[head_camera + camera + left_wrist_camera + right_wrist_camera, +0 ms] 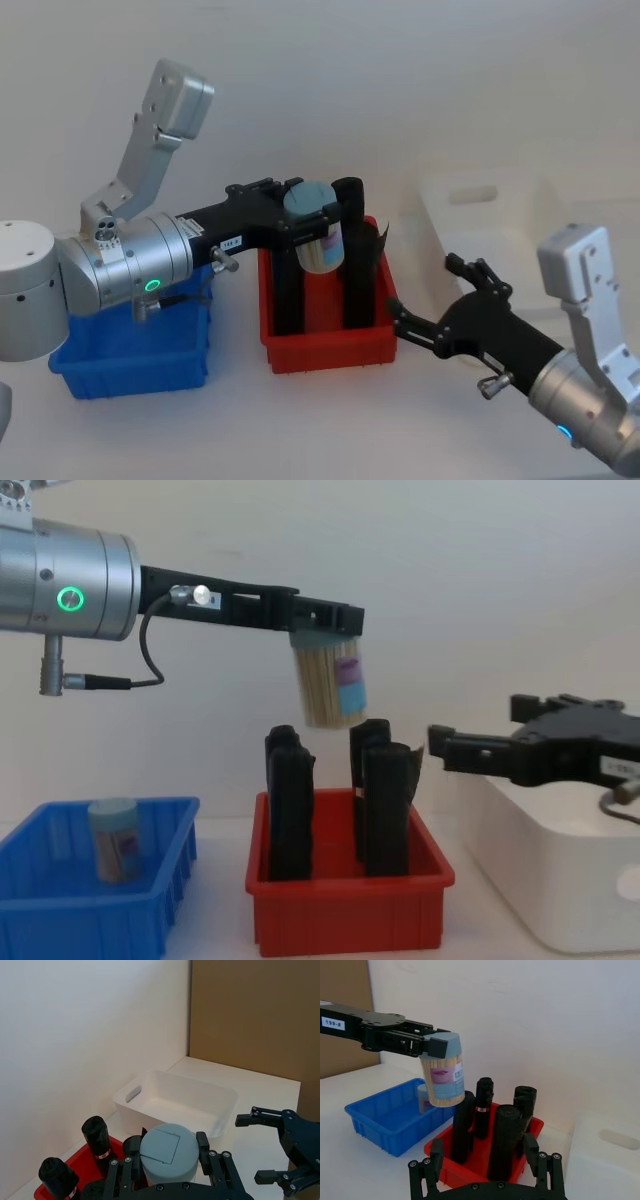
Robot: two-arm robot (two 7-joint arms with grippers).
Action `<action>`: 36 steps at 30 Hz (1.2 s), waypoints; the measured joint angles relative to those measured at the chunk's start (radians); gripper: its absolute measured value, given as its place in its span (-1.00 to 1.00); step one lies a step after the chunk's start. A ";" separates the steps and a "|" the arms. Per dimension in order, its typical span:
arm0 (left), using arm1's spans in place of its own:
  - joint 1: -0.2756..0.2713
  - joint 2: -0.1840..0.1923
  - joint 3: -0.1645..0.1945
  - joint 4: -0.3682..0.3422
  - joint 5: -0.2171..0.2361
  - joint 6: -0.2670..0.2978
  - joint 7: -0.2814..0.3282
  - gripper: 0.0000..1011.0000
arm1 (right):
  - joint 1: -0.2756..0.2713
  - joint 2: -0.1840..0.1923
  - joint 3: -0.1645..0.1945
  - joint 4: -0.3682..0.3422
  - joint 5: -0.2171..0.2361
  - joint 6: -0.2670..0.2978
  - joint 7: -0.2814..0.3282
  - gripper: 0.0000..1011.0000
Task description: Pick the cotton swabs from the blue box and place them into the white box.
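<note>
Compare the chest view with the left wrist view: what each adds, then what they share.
Chest view adds the blue box with a second tub standing in it, and the sticks and label of the held tub. Left wrist view adds the inside of the white box and a brown board behind. Shared: the left hand shut on the held tub above the red bin of black rolls, and the open right hand near the white box.

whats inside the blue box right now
One tub of cotton swabs stands upright in the blue box. From the head view the left arm covers much of its inside, so anything lying flat there cannot be ruled out.
</note>
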State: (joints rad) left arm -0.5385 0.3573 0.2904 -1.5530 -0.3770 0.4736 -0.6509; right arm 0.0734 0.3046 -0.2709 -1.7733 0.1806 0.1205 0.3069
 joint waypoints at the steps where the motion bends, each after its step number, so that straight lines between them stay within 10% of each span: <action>1: 0.000 0.000 0.000 0.000 0.000 0.000 -0.001 0.32 | 0.004 -0.002 -0.002 0.001 -0.006 0.004 0.005 0.98; 36: -0.002 -0.001 0.001 0.000 0.000 0.001 -0.005 0.32 | 0.194 -0.127 -0.056 0.164 -0.108 0.045 0.115 0.98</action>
State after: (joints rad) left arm -0.5401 0.3567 0.2910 -1.5530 -0.3769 0.4741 -0.6563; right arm 0.2669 0.1777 -0.3273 -1.6098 0.0722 0.1652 0.4223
